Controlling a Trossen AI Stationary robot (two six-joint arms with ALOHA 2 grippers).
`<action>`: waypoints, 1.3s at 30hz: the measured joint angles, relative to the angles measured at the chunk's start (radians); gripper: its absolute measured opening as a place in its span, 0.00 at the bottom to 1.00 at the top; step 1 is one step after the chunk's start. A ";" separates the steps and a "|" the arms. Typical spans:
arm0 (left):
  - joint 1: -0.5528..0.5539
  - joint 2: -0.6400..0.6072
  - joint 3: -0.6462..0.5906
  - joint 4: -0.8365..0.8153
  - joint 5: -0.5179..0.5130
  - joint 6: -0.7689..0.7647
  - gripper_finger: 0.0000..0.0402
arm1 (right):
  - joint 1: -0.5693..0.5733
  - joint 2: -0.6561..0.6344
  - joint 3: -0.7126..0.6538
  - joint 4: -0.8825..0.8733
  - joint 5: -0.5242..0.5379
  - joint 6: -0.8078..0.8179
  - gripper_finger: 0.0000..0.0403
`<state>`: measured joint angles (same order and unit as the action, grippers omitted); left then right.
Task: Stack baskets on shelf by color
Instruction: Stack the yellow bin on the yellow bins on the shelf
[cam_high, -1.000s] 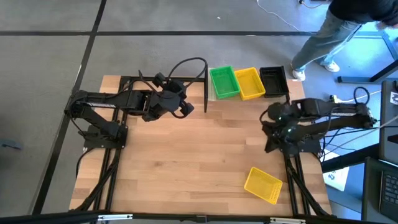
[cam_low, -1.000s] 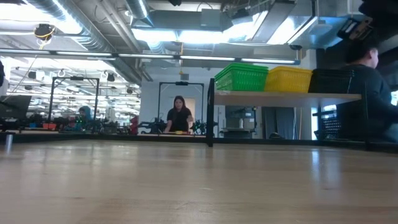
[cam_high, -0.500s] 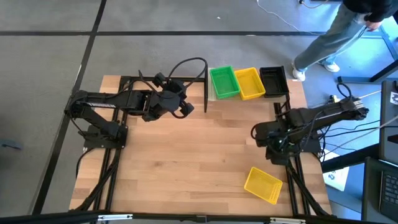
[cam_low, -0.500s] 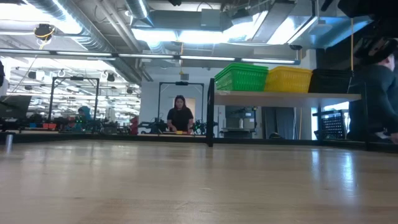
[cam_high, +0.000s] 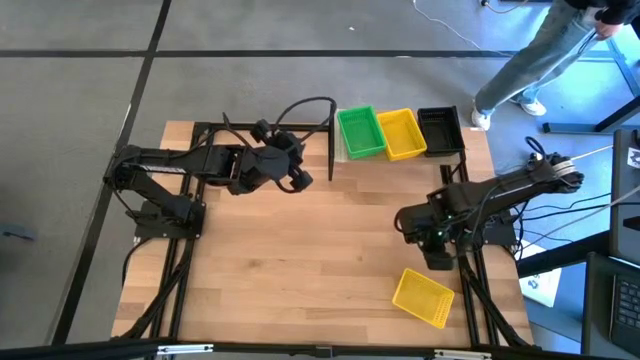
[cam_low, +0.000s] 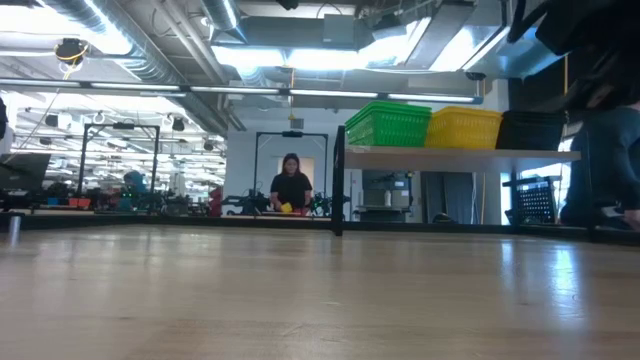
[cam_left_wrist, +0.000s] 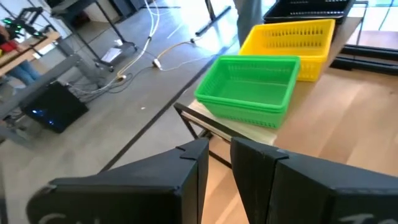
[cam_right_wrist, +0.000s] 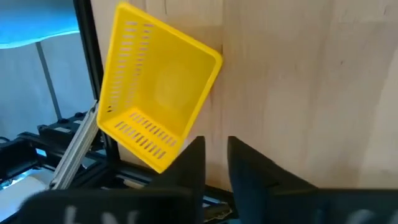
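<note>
Loose yellow basket (cam_high: 423, 297) near table's (cam_high: 300, 260) right front corner, nothing around it. Right gripper (cam_high: 437, 243) just above, narrowly open, empty. Left gripper (cam_left_wrist: 219, 163) narrowly open, empty, by shelf (cam_high: 345, 152) holding green (cam_high: 361, 132), yellow (cam_high: 402, 133), black stacks (cam_high: 440, 129).

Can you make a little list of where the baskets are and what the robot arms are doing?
on the shelf: green baskets, yellow baskets and black baskets, side by side
loose on the table: one yellow basket, near the front right corner
right tool: empty, hanging over the table just behind the loose yellow basket, fingers a small gap apart
left tool: empty, waiting beside the shelf's left end, fingers a small gap apart
</note>
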<state>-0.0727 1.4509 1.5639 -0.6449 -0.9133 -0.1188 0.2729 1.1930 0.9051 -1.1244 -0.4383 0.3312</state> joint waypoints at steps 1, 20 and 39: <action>0.000 0.000 0.000 -0.001 0.007 0.000 0.15 | 0.000 0.007 0.000 0.005 0.001 0.000 0.18; -0.029 0.000 0.000 -0.020 0.026 0.000 0.15 | 0.160 0.041 -0.180 0.404 0.046 0.403 0.23; -0.029 0.000 0.000 -0.020 0.067 -0.001 0.15 | 0.218 0.176 -0.180 0.403 0.143 0.421 0.23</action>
<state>-0.1017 1.4509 1.5639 -0.6651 -0.8463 -0.1196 0.4908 1.3689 0.7254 -0.7214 -0.2955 0.7526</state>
